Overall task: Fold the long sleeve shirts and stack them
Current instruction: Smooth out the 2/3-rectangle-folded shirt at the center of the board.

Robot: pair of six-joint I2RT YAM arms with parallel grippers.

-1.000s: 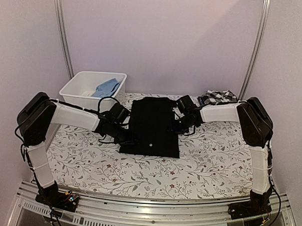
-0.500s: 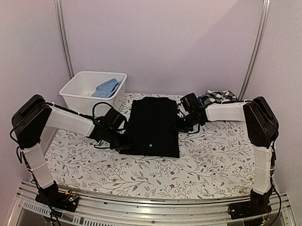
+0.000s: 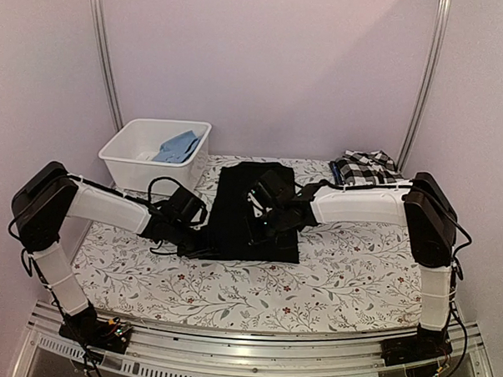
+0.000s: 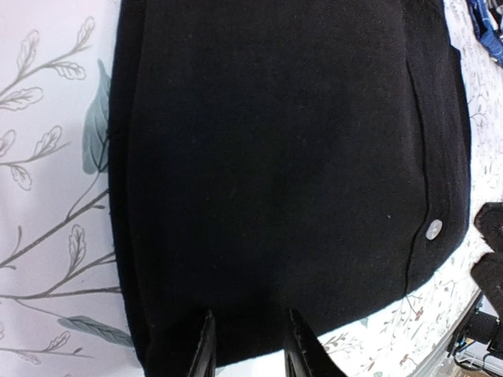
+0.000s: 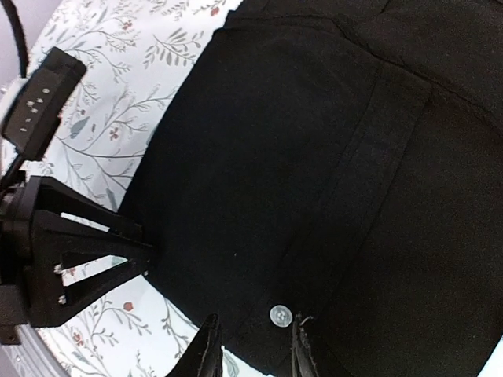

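A plain black long sleeve shirt (image 3: 255, 207) lies folded into a long rectangle in the middle of the table. My left gripper (image 3: 201, 243) is low at its near left corner. In the left wrist view the left gripper (image 4: 250, 314) stands open, its tips over the black hem. My right gripper (image 3: 260, 229) reaches across the shirt's near half. It is open (image 5: 255, 320), with a white button (image 5: 280, 316) just beside its right finger. A black-and-white checked shirt (image 3: 365, 168) lies at the back right.
A white bin (image 3: 123, 154) holding a blue cloth (image 3: 176, 146) stands at the back left. The table wears a floral cover (image 3: 348, 268). In the right wrist view the left arm's gripper body (image 5: 55, 259) sits close beside the shirt's edge.
My right gripper swung from the shirt's right edge across onto its near half. My left gripper slid nearer, toward the near left corner. The shirt's far end looks slightly ruffled.
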